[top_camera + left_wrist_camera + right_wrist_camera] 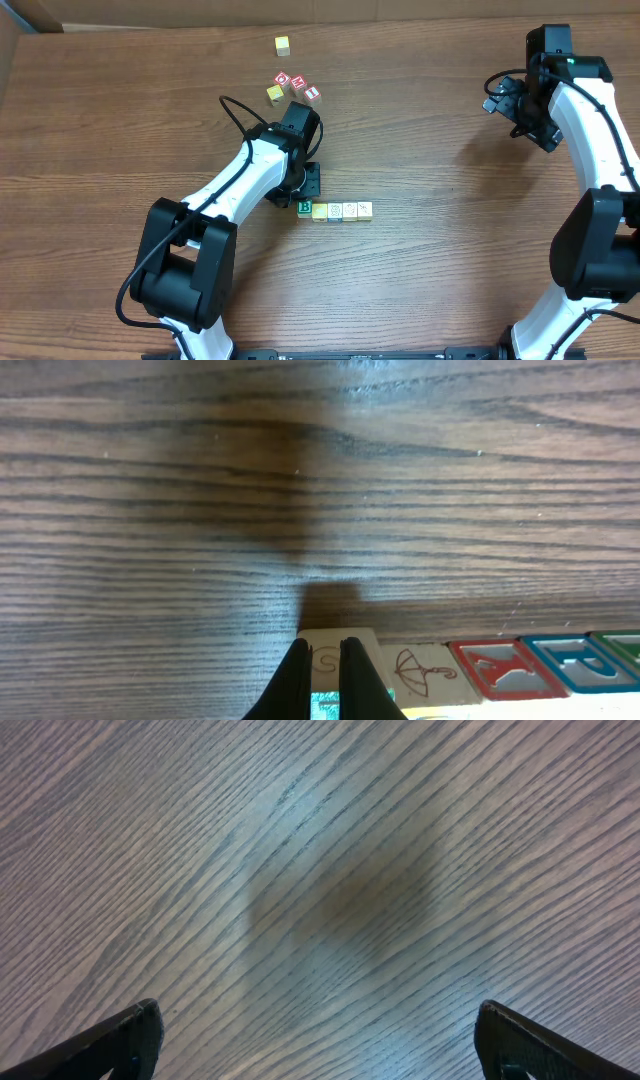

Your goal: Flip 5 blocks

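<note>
Five blocks lie in a row at mid-table: a green "B" block, a yellow one and three cream ones. My left gripper is shut, with its tips right at the "B" end of the row. In the left wrist view the left gripper has its thin fingers pressed almost together in front of a cream face with an "S". An umbrella face and red- and blue-framed faces follow to the right. My right gripper hangs open and empty at the far right, its fingertips wide apart over bare wood.
Three red-faced cubes and a yellow cube cluster behind the left arm. Another yellow cube sits near the table's far edge. The left arm's cable loops above its wrist.
</note>
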### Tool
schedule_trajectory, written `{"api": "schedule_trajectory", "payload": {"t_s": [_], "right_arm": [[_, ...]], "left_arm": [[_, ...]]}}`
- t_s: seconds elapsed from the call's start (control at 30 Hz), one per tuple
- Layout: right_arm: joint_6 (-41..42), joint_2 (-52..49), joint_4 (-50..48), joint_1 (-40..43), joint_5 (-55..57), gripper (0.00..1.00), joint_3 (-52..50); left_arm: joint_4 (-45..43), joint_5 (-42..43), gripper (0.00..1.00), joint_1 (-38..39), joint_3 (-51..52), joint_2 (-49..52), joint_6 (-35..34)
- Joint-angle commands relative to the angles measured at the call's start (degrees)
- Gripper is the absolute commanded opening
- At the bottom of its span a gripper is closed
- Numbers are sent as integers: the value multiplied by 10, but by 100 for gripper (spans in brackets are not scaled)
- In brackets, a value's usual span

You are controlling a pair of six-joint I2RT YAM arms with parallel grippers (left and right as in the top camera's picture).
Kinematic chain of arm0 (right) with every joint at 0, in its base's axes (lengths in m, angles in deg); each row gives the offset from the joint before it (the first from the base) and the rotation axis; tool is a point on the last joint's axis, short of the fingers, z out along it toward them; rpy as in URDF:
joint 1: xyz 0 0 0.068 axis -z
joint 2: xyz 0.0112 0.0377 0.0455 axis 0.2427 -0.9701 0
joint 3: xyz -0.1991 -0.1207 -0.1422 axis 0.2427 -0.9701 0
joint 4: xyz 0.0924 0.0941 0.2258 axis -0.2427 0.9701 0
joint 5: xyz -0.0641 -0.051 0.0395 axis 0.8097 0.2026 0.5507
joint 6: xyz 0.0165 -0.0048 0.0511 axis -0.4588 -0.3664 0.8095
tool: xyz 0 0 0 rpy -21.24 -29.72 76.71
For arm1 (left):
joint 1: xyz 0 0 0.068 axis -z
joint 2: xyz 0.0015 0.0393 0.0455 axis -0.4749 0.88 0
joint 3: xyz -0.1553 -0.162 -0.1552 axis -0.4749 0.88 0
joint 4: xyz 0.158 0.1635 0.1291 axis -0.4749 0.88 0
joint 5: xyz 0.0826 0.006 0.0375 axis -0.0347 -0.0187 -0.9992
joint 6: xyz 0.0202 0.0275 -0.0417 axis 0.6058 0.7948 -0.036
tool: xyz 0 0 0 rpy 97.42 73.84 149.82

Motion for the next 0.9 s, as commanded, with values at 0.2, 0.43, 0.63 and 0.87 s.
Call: {"api": "schedule_trajectory", "payload": {"t_s": [0.2,0.43,0.63,0.87], "right_arm": [[-2,10,-3,0,6,100,6],[-2,10,-3,0,6,100,6],[-2,10,-3,0,6,100,6],[-2,10,-3,0,6,100,6]], "left_arm": [[8,7,4,2,-6,8,-3],[15,7,4,2,-6,8,-3],[19,7,4,2,-6,8,-3],[19,7,4,2,-6,8,-3]]}}
